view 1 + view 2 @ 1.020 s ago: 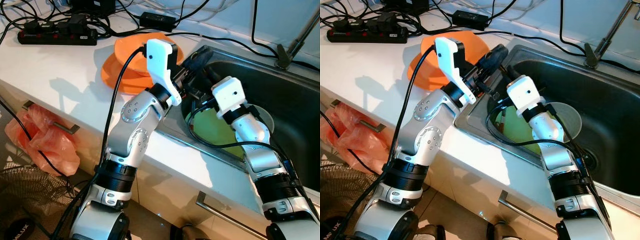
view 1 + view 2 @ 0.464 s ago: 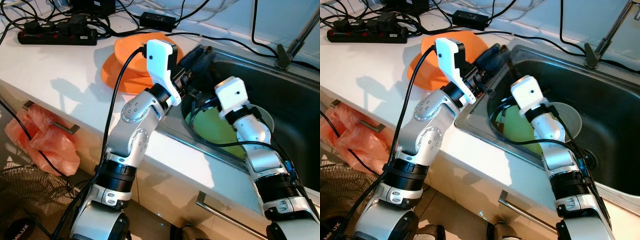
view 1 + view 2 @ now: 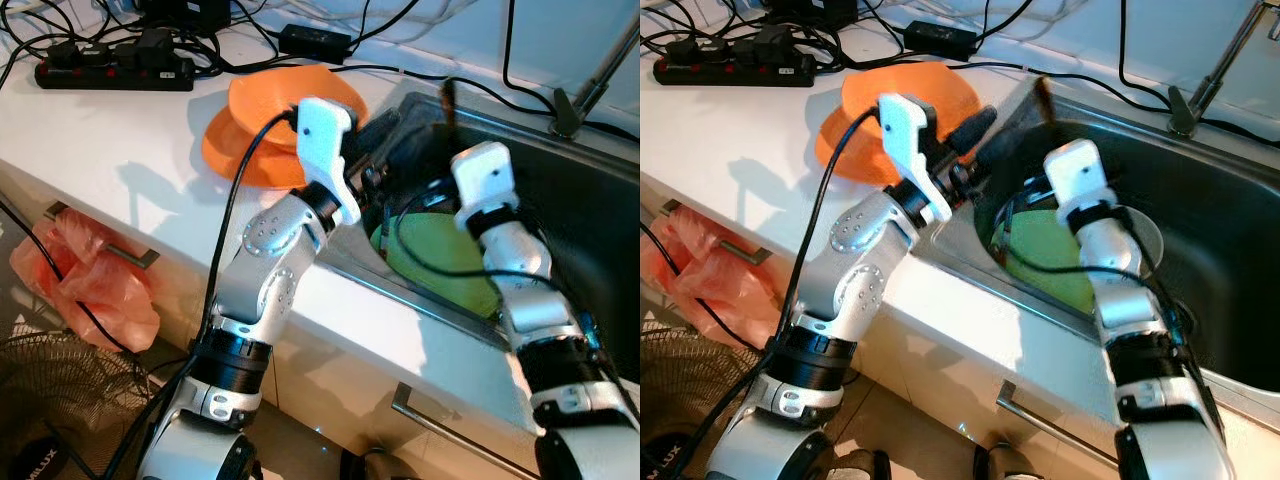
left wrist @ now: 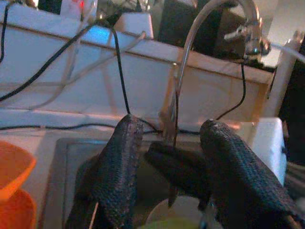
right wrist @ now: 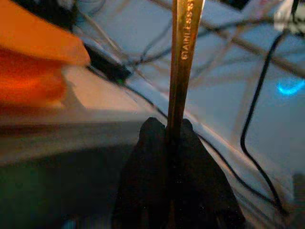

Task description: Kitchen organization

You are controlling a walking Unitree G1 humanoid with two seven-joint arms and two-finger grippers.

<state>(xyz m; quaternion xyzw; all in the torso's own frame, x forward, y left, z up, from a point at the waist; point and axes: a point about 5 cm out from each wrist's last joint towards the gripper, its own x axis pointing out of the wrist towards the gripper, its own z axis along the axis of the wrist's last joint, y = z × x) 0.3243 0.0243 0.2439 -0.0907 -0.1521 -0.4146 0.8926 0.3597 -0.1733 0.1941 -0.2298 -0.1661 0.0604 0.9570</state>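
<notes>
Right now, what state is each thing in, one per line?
Right gripper: shut on the utensil, over the sink.
Utensil: gold, upright, gripped.
Left gripper: open, at the sink's edge.
Orange bowl and plate: stacked on the counter.
Green plate: lying in the sink.

I've got the sink [image 3: 590,190] at right of frame, a plate [image 3: 440,262] lying in it. A bowl stacked on a plate sits on the counter [image 3: 110,140] just left of the sink rim, power strip [image 3: 110,68] in the upper left, faucet [image 3: 590,85] upper right.
</notes>
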